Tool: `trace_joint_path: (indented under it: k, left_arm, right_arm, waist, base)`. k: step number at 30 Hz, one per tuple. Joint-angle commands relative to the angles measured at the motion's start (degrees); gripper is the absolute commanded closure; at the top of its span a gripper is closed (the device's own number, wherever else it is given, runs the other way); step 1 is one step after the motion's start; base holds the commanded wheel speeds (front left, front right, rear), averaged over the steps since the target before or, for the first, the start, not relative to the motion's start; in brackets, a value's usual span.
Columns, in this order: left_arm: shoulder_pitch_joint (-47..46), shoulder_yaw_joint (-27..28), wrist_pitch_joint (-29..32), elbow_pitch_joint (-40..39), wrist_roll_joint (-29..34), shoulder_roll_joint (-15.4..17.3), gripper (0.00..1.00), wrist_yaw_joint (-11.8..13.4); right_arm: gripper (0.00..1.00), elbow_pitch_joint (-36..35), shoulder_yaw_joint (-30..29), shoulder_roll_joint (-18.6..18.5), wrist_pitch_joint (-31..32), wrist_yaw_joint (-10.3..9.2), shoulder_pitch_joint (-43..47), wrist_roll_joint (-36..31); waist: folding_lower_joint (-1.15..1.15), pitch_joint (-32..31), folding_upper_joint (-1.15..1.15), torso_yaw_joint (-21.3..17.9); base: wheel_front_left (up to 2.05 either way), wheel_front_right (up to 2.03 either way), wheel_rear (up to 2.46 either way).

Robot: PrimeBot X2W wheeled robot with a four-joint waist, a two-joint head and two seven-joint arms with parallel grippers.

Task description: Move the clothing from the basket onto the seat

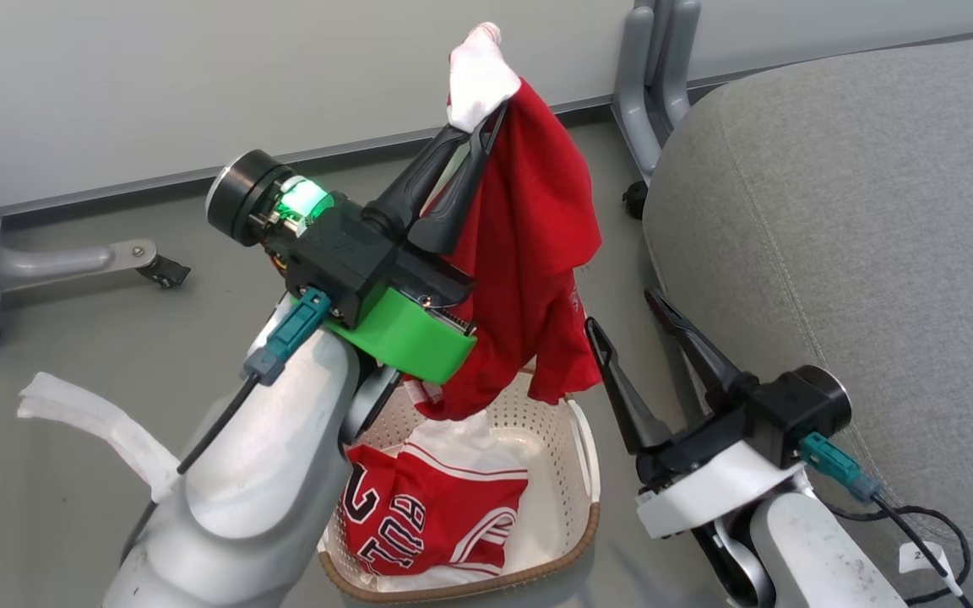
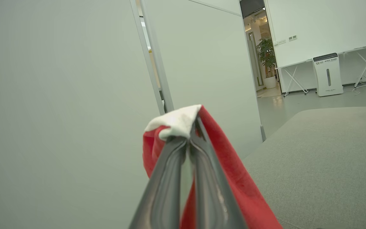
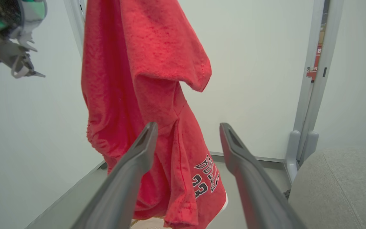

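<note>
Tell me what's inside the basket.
A crumpled red jersey with black lettering lies in the basket. The red shirt hangs above it from the left gripper. The robot's left forearm covers the basket's left side.

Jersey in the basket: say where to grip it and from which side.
Pinch the jersey at its bunched upper fold, coming down from above on the basket's right side: it lies crumpled low inside, and the left forearm covers its left part.
</note>
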Motion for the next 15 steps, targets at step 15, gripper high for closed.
trace_joint_path:
  k: [15]
  left_arm:
    - [-0.4, -3.3, 0.0, -1.2, 0.2, -1.3, 1.00, -0.2]
  right_arm:
    - [0.00, 3.3, 4.7, -0.2, -0.1, -0.02, -7.7, 4.3]
  waist:
    - [0.00, 0.4, 0.00, 2.5]
  base:
    - [0.00, 0.00, 0.00]
